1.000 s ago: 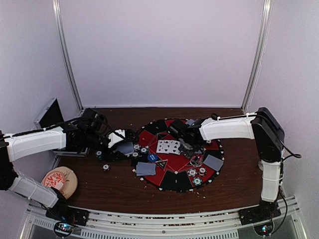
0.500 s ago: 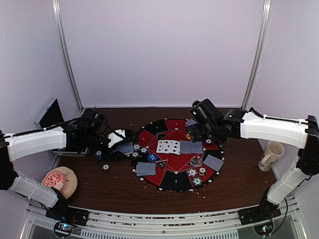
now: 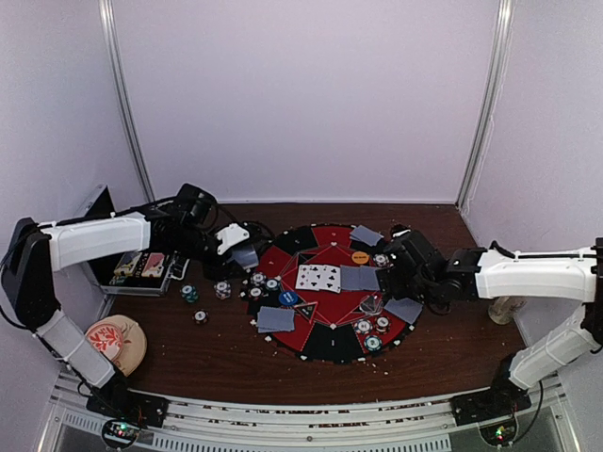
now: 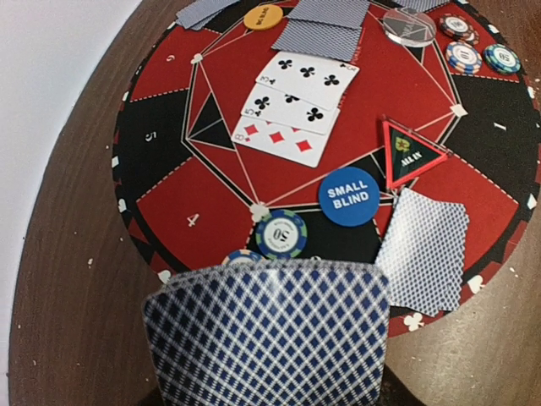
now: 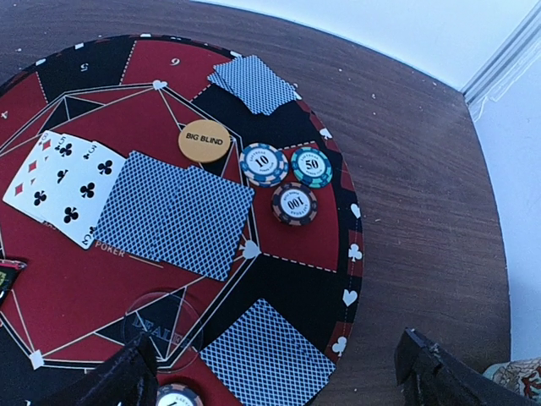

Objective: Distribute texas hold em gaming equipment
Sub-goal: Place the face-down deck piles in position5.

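Observation:
My left gripper (image 3: 234, 243) hovers at the left rim of the round red-and-black mat (image 3: 330, 344), shut on a stack of blue-backed playing cards (image 4: 270, 334) that hides its fingers. Face-up cards (image 4: 292, 106), a blue button disc (image 4: 349, 196), a chip (image 4: 281, 233) and a face-down pair (image 4: 423, 249) lie beyond it. My right gripper (image 5: 279, 381) stands wide open over the mat's right edge, above a face-down pair (image 5: 266, 355). An orange disc (image 5: 204, 141), three chips (image 5: 295, 203) and a clear disc (image 5: 161, 326) are near it.
The open metal case (image 3: 141, 268) sits at the far left, with loose chips (image 3: 201, 316) on the wood beside it. A patterned round object (image 3: 113, 341) lies at the front left. A mug (image 3: 509, 311) stands behind the right arm.
My right arm pulled away from the mat's middle to its right edge, leaving face-down cards beside the face-up ones. My left gripper lifted back slightly with its cards, uncovering the case.

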Controlling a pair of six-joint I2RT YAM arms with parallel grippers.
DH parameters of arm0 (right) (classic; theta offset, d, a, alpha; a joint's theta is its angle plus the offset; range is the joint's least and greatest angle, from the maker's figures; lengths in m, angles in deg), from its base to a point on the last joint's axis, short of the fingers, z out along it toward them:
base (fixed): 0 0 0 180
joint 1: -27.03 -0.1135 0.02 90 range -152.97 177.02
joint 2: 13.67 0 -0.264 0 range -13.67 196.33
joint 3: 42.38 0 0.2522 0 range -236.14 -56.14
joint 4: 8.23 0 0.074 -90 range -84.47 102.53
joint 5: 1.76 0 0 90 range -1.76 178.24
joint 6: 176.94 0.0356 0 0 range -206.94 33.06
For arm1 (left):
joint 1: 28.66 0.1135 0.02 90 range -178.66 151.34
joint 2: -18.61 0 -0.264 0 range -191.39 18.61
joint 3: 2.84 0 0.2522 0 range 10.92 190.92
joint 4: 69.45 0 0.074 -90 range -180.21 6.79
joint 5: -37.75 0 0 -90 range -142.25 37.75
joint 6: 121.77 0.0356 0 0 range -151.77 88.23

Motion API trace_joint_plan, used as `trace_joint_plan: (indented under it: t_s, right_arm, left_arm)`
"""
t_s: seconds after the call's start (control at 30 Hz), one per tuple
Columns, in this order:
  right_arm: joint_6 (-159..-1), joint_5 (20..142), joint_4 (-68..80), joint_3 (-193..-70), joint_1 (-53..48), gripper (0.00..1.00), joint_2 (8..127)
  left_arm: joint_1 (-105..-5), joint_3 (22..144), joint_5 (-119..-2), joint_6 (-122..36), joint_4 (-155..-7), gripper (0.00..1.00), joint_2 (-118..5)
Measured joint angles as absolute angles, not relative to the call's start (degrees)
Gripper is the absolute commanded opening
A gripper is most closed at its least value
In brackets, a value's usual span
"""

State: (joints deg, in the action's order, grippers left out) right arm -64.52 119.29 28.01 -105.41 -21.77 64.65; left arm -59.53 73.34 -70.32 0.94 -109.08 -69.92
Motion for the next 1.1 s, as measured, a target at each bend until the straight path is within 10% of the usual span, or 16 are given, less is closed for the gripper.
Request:
trace_joint_plan:
  t_s: [0.67, 1.1]
  right_arm:
    - [-59.0, 125.8, 19.5, -90.7, -20.2, 1.00, 53.9]
    - [-58.4, 126.7, 19.0, -90.6, -20.2, 1.00, 53.2]
  left_arm:
    - [-57.5, 135.7, -69.8, 5.0, -124.9, 0.54, -119.1]
    - [-57.4, 139.9, -67.6, 4.5, -120.6, 0.55, -129.0]
